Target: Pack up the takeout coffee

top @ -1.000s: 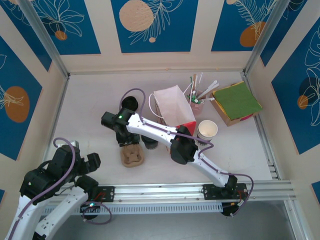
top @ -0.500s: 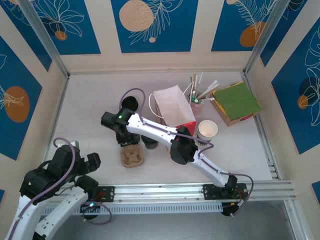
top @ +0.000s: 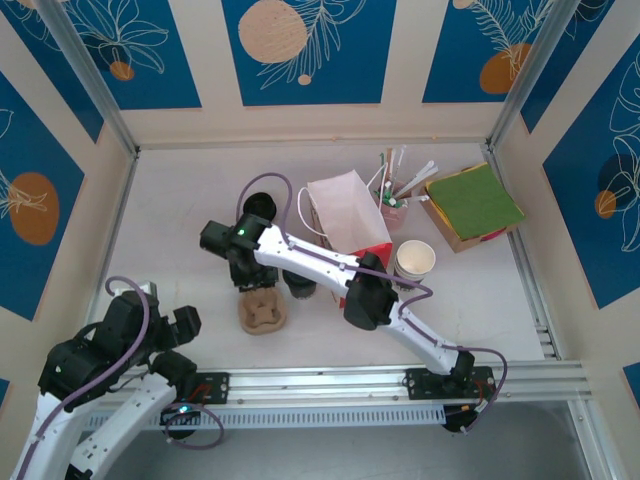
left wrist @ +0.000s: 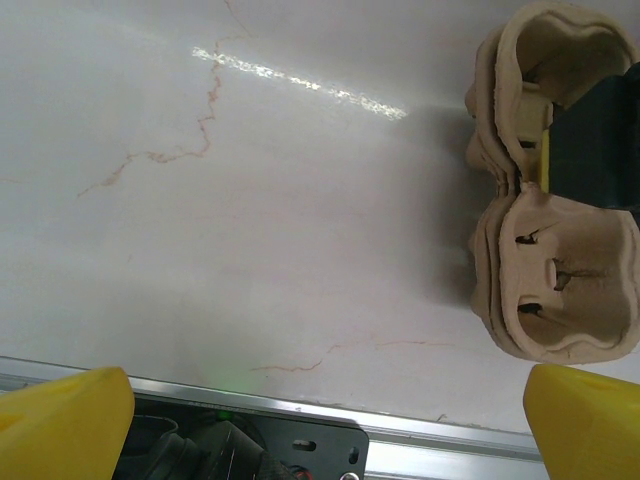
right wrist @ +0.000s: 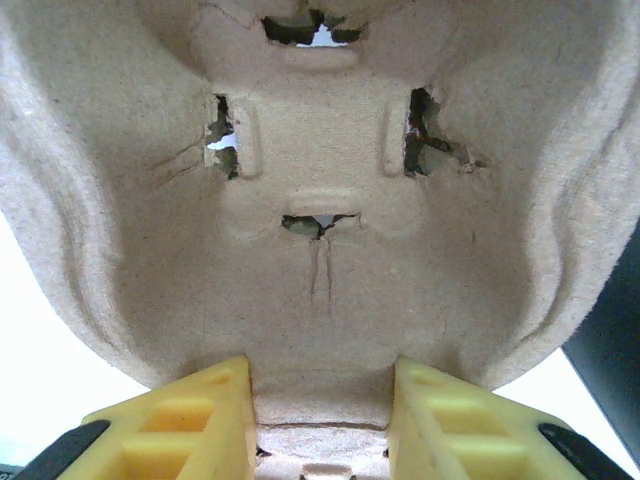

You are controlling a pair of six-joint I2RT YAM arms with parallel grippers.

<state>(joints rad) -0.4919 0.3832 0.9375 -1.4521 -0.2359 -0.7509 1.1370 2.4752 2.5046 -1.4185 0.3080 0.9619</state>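
Left gripper (left wrist: 327, 385): at the near edge over the bare table (left wrist: 250, 200), fingers wide apart, holding nothing. Right gripper (right wrist: 320, 385): fingers clamped on the carrier's narrow middle. Coffee (top: 258, 206): on the table beyond the right wrist, left of the bag (top: 345, 208), untouched.

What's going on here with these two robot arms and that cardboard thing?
The right end effector, stretched out across the table, grips the middle of the pulp cup carrier. The left end effector hangs open near its own base, holding nothing. The lidded takeout coffee stands untouched farther back, left of the white paper bag.
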